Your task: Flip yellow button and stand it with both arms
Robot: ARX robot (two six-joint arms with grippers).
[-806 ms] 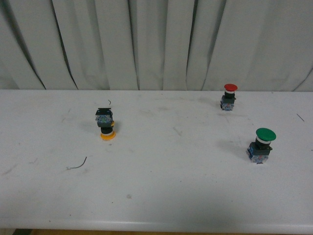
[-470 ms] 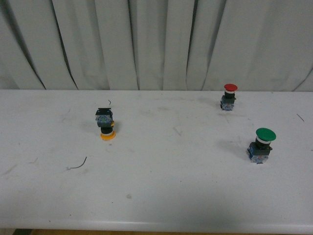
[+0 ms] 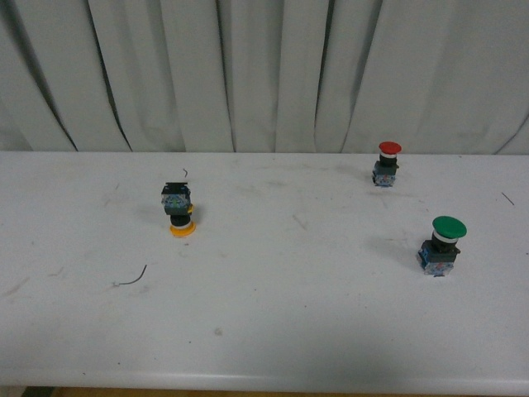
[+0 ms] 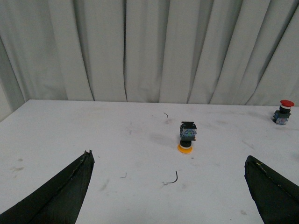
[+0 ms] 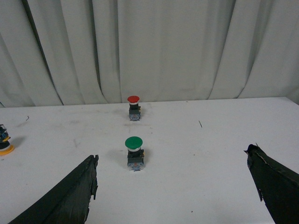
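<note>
The yellow button [image 3: 179,210] stands upside down on the white table, yellow cap on the surface, blue and black block on top, left of centre in the front view. It also shows in the left wrist view [image 4: 187,137], ahead of my open left gripper [image 4: 169,186], well apart from it. Only its edge shows at the side of the right wrist view [image 5: 4,142]. My right gripper [image 5: 172,189] is open and empty, a little short of the green-capped button [image 5: 134,153]. Neither arm shows in the front view.
A red-capped button [image 3: 386,163] stands upright at the back right and the green-capped button [image 3: 442,244] stands upright at the right. A small curved black wire [image 3: 132,279] lies on the table [image 3: 273,314] in front of the yellow button. White curtains hang behind.
</note>
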